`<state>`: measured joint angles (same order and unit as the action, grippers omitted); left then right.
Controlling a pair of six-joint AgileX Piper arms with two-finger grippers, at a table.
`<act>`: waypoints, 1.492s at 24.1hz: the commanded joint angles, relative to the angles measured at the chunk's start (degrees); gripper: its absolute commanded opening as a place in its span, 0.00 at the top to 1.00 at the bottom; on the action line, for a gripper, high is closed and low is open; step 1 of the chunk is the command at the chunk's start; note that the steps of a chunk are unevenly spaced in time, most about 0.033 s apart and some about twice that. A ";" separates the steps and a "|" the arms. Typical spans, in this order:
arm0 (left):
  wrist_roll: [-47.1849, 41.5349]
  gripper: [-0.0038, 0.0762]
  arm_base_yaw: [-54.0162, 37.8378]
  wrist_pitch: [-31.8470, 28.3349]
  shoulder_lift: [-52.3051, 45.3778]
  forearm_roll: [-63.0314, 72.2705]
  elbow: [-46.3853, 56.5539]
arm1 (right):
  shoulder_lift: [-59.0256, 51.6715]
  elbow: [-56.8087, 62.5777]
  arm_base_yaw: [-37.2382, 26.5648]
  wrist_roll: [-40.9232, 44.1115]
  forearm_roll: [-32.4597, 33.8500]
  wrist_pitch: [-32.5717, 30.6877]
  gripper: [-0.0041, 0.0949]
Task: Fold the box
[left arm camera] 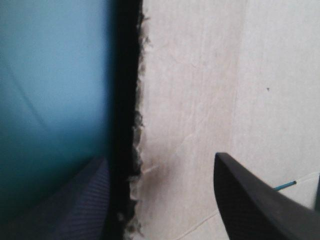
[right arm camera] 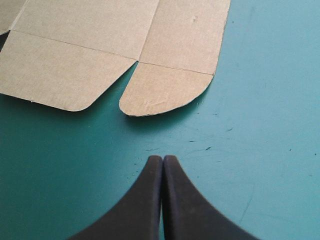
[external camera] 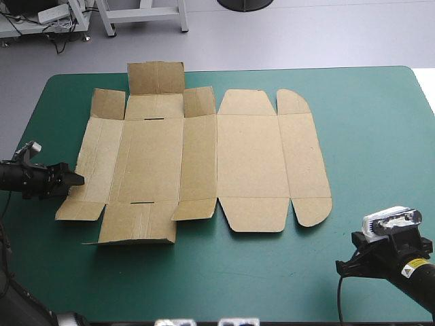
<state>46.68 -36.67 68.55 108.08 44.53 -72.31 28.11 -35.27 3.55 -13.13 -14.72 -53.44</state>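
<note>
The left jaws stand wide: in the left wrist view their two black fingers [left arm camera: 255, 205] rise well apart. The ragged left edge of the brown box [left arm camera: 200, 100] runs between them, with board on one side, teal-green cover [left arm camera: 50, 100] on the other and a dark band along the edge. In the high view the left jaws lie low at the table's left side and point toward the sheet. Their tip is at the box's left edge, close to its near-left corner flap [external camera: 80, 209]; whether it touches the board I cannot tell.

The right jaws are pressed together, their black fingers [right arm camera: 147, 200] meeting in one pointed arch with nothing between them. They are over bare cover. Ahead of them, apart from the tip, lies the rounded flap [right arm camera: 162, 92] at the box's near-right corner. In the high view the right jaws sit by the table's near edge toward its right side, well apart from the sheet.

The box lies unfolded as a cut sheet on the table [external camera: 370, 122], left of centre, its long creases running from far to near. The right part with the rounded flaps is flat. On the left part a few small flaps look slightly lifted, and a square flap [external camera: 156, 77] reaches toward the far edge
</note>
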 commanded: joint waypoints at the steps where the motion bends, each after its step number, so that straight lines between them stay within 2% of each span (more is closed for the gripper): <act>1: 1.76 0.40 0.21 5.79 -1.22 5.95 -1.52 | 0.57 -1.53 0.20 -0.46 -0.96 2.76 0.97; 7: 1.76 0.40 0.95 5.79 0.11 5.71 -1.52 | 0.57 -1.53 0.20 -0.46 -0.96 2.76 0.97; 13: -2.73 0.46 6.87 5.79 0.11 -2.44 -1.52 | 0.57 -1.53 0.20 -0.46 -0.96 2.76 0.97; 22: -10.23 0.46 12.95 5.79 -0.02 -1.64 -1.52 | 0.57 -1.53 0.20 -1.79 -0.96 2.76 0.97; 32: -10.11 0.47 16.10 5.79 -0.10 2.62 -1.52 | 0.57 -1.53 0.20 -1.79 -0.96 3.40 0.97; 36: -9.85 0.52 16.46 5.79 -0.10 4.69 -1.52 | 0.57 -1.53 0.20 -1.92 -0.96 3.40 0.97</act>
<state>36.86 -21.15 68.92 109.79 46.12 -73.34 28.11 -35.27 3.55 -14.43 -14.81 -53.26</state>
